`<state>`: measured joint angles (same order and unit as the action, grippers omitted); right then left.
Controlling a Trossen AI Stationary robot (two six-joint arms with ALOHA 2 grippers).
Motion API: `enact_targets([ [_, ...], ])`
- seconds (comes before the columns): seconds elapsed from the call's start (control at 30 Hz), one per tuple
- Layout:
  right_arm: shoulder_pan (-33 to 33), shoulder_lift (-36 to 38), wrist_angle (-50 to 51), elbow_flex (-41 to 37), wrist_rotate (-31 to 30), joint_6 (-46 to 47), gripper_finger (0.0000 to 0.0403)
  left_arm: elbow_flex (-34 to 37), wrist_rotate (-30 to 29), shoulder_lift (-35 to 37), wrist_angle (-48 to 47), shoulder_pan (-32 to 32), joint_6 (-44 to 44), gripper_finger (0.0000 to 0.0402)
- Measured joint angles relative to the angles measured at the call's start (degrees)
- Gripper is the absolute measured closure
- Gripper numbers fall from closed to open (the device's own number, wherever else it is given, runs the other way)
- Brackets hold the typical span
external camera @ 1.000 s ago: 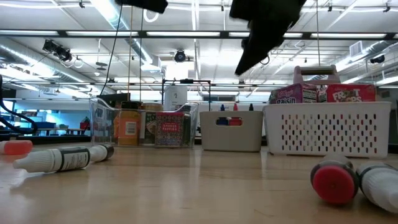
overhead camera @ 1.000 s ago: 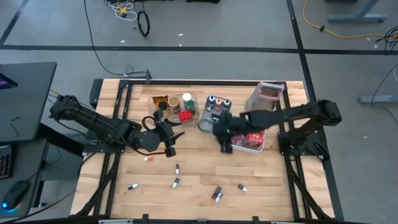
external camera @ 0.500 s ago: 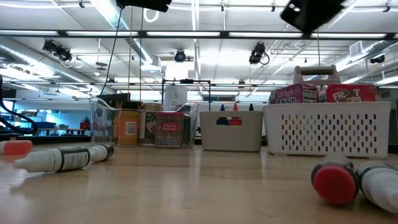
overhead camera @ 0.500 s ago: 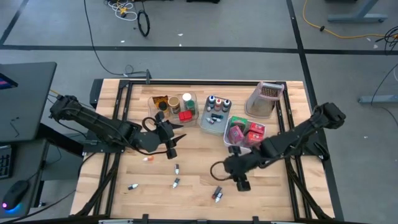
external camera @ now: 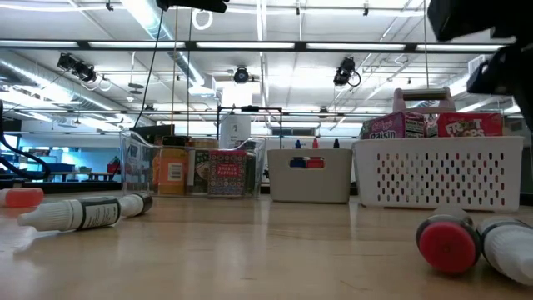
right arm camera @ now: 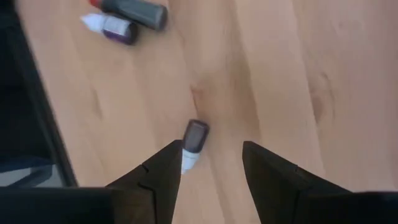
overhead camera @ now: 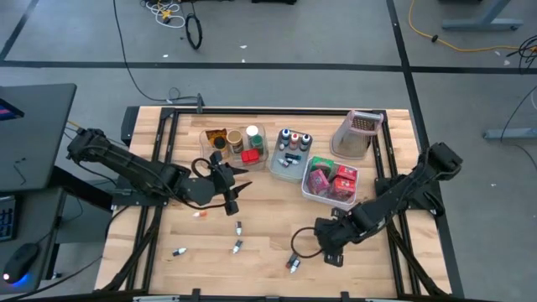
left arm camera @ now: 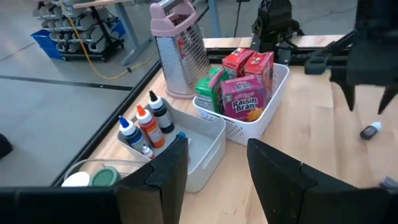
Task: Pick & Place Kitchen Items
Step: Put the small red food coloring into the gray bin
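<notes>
Right pincer (right arm camera: 208, 168) hangs with fingers apart over a small bottle (right arm camera: 193, 142) on the surface (right arm camera: 280, 74); left pincer (left arm camera: 214, 171) waits, apart, empty.

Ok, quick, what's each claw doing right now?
Left claw: open, empty, near the bins.
Right claw: open, empty, over a small bottle on the table.

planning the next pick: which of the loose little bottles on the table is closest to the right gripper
The white-tipped small bottle lying on its side just ahead of the open right gripper, between its fingers in the wrist view. The pair lies farther off; the others lie toward the left.
</notes>
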<state>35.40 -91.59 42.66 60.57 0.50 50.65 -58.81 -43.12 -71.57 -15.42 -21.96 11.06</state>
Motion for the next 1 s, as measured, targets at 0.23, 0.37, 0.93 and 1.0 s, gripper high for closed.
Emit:
enact_targets([
  [0.23,2.1,-6.3,0.4,0.0,2.3,4.6,0.0224,0.0,-5.0,0.0,1.2,0.3,-2.0,0.0227],
  [0.37,2.5,-8.4,0.0,0.0,1.9,6.9,0.0224,0.0,-6.0,0.0,3.4,0.3,-4.2,0.0227],
  [0.93,3.8,-11.7,-6.1,0.0,0.3,7.4,0.0224,0.0,-4.8,0.0,5.9,0.3,-7.0,0.0227],
  [1.0,3.8,-12.4,-6.1,0.0,0.5,7.0,0.0224,0.0,-4.7,0.0,5.9,0.3,-7.0,0.0227],
])
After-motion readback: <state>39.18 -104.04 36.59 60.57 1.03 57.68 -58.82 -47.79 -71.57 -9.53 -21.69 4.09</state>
